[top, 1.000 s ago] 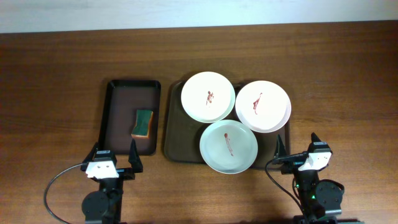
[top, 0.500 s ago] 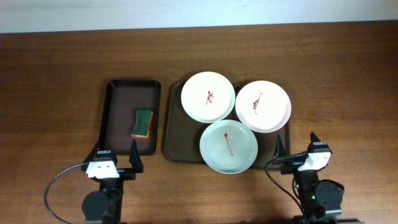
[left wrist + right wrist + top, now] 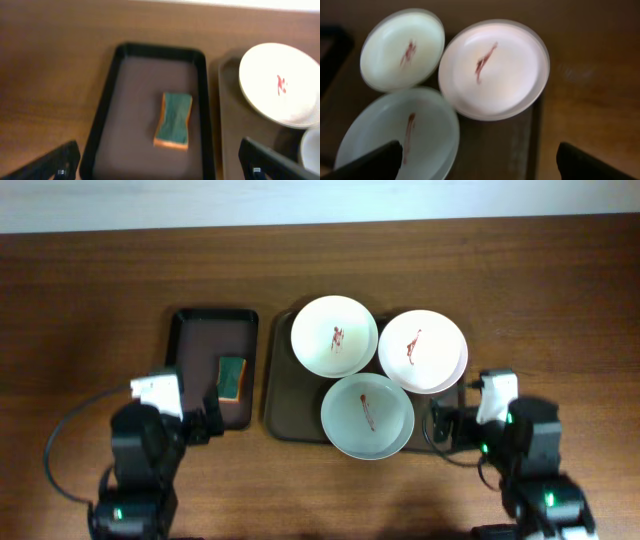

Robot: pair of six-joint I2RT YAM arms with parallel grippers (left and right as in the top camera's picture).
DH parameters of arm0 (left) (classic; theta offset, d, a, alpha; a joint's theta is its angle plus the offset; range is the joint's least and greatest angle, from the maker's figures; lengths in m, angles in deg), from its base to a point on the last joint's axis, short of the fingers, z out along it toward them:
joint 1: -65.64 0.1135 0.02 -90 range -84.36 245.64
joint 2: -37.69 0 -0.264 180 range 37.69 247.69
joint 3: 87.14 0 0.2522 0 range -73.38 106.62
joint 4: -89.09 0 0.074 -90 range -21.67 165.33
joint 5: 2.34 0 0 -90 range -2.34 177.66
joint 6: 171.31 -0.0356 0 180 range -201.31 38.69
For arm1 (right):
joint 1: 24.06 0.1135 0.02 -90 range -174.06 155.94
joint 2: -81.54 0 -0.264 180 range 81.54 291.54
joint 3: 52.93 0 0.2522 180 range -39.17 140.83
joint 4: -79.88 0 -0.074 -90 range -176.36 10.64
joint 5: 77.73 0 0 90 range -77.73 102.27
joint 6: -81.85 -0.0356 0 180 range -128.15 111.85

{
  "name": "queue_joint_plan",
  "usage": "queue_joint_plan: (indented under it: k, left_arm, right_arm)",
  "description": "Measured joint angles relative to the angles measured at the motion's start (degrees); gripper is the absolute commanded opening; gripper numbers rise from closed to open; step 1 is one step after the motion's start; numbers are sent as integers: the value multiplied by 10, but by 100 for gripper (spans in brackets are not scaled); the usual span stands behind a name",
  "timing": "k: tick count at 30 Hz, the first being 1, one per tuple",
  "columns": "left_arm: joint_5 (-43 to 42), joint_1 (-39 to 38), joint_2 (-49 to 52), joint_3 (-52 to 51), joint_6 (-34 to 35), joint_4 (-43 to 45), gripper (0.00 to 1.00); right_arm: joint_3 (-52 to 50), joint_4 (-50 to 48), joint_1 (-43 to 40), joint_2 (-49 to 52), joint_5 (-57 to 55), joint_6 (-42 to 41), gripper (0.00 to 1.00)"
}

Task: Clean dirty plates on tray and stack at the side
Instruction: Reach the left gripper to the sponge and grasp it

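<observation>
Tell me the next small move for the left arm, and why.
Probably ease the left gripper forward and down onto the sponge, then close. Its jaws stand open with the sponge lying ahead between them in the black tray. The mint plate, left white plate and right white plate all show red smears.

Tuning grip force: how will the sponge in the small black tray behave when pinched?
Sponge is probably soft: its waisted sides suggest foam that squashes. Likely light, so it may slide on the smooth black tray if nudged.
</observation>
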Motion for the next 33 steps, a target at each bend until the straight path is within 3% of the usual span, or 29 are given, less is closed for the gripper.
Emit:
queue_joint_plan:
  k: [5,9,12,14,19,25,33]
  left_arm:
    - [-21,0,179,117,0,-64,99]
    - [-30,0,254,125,0,-63,99]
    - [-38,0,266,125,0,-30,99]
    - [-40,0,279,128,0,30,86]
    - [-43,0,368,129,2,75,45]
    - [-42,-5,485,129,0,122,43]
    - [-37,-35,523,129,-2,134,38]
  right_arm:
    - [145,108,0,215,51,0,99]
    - [166,112,0,311,104,0,98]
    - [167,111,0,317,116,0,85]
    - [167,110,0,317,115,0,84]
    - [167,112,0,317,115,0,85]
    - [167,112,0,317,115,0,85]
    - [167,112,0,317,115,0,85]
